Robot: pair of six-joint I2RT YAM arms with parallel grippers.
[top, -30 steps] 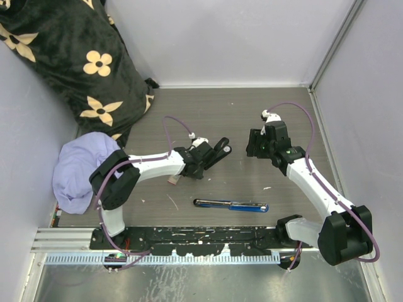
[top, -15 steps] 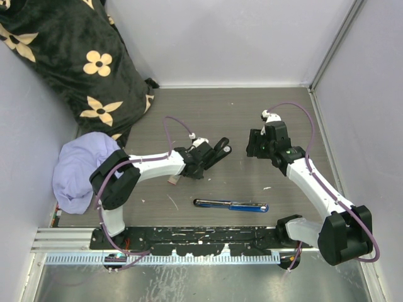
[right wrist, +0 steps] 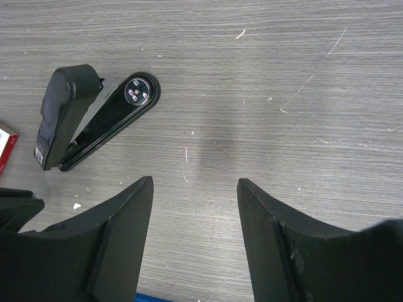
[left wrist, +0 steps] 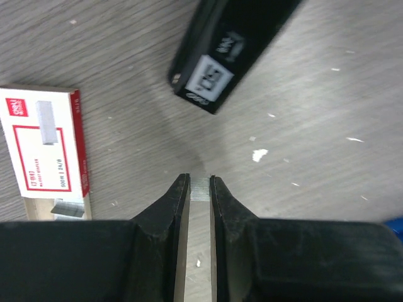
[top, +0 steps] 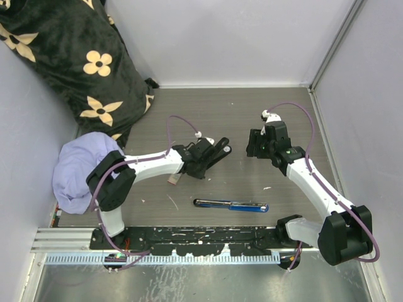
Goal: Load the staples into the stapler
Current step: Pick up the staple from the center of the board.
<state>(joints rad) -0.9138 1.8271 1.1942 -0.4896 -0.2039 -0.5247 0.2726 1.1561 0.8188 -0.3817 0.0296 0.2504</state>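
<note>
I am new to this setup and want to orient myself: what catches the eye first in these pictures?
The left gripper pinches a small strip of staples, near the red-and-white staples box and the open black stapler. The right gripper hangs open beside the stapler, and a flowered black cushion fills the far left corner.

Left wrist view: the stapler (left wrist: 230, 53) runs off the edge at 1 o'clock. The staple box (left wrist: 47, 151) is clipped at 9 o'clock. Its near end is hidden behind my left gripper (left wrist: 199, 182), and its label print is too small to read. The staple strip (left wrist: 200, 189) pinched between my fingertips shows only its end. Right wrist view: just one box corner shows, at 9 o'clock.
</note>
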